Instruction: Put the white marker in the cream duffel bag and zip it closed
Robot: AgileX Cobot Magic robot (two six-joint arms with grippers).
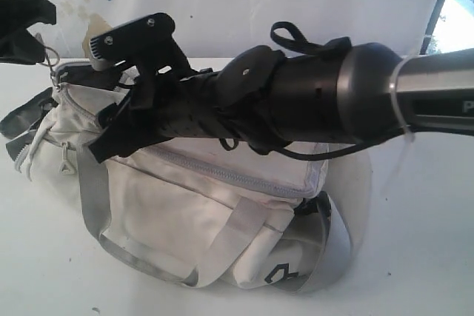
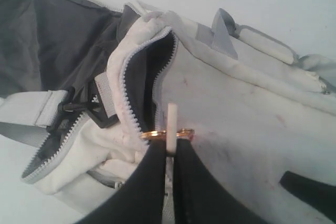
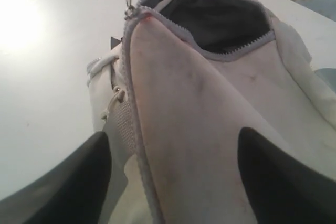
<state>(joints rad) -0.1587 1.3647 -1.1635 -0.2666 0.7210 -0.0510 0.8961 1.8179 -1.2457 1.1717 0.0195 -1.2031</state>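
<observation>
Bag [image 1: 185,205], one; left end effector [image 2: 169,148] tight on zipper pull [image 2: 171,119], right end effector [image 3: 173,132] wide.

Exterior camera looks across the table [image 1: 415,257] from close by; both wrist cameras sit just above the shared bag [image 1: 192,212].

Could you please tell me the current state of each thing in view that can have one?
cream duffel bag: main zip partly open, dark lining showing.
left gripper: jaws shut on white pull tab.
right gripper: jaws open, empty, over the bag.
</observation>
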